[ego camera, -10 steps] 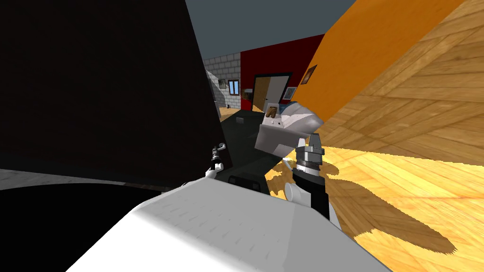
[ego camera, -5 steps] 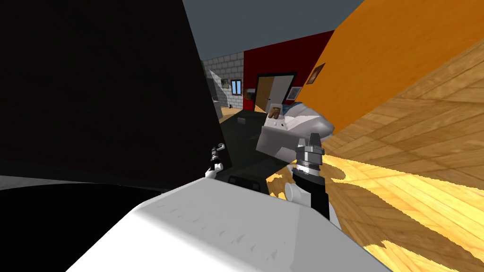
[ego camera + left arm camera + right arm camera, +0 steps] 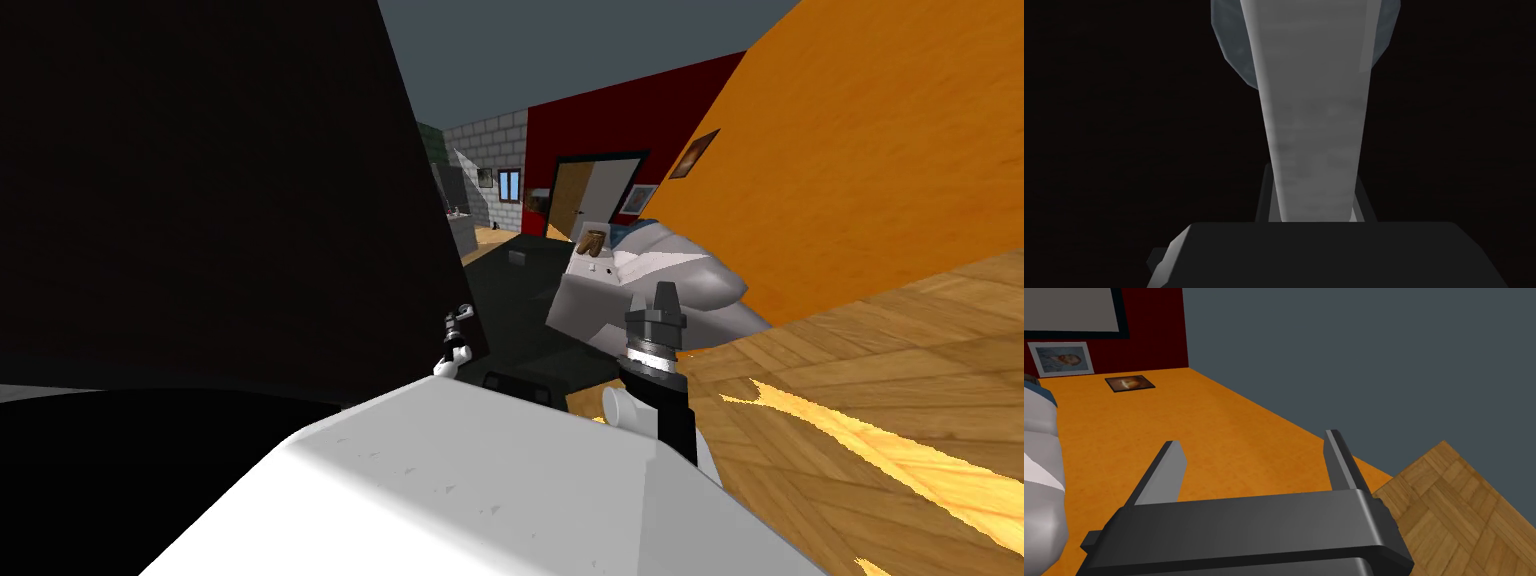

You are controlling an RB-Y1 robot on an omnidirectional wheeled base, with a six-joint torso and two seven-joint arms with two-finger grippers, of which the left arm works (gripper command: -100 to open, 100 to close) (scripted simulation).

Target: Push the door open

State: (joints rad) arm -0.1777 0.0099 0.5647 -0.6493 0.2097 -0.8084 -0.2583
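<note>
Door: a dark, almost black slab [image 3: 220, 200], near on the left. Its edge slants up through the middle of the head view, and the room shows to the right of that edge.
Orange wall: [image 3: 880, 150] on the right, running from near to far, with a small framed picture [image 3: 694, 153] hung at its far end.
Floor: wood boards [image 3: 880, 380] on the near right, with a bright yellow patch of light across them.
Black area: [image 3: 120, 480] on the near left, below the door.
Bed: white and grey [image 3: 650, 290], against the foot of the orange wall, right of the door's edge and beyond the right arm.
Red wall: [image 3: 600, 120] at the far end, with a dark-framed doorway [image 3: 595, 190] in it; a grey brick wall [image 3: 490, 135] adjoins it on the left.
Right arm: dark and white [image 3: 655, 395], raised just right of centre, its tip in front of the near end of the bed.
Right jaws: released, the two blades standing well apart with nothing between them.
Handle: a light grey lever [image 3: 1314, 125] on a round plate [image 3: 1226, 45], low on the door beside its edge (small in the head view [image 3: 461, 318]).
Left jaws: clenched on the handle; a thin blade shows hard against each side of the lever, with the dark door face all around.
</note>
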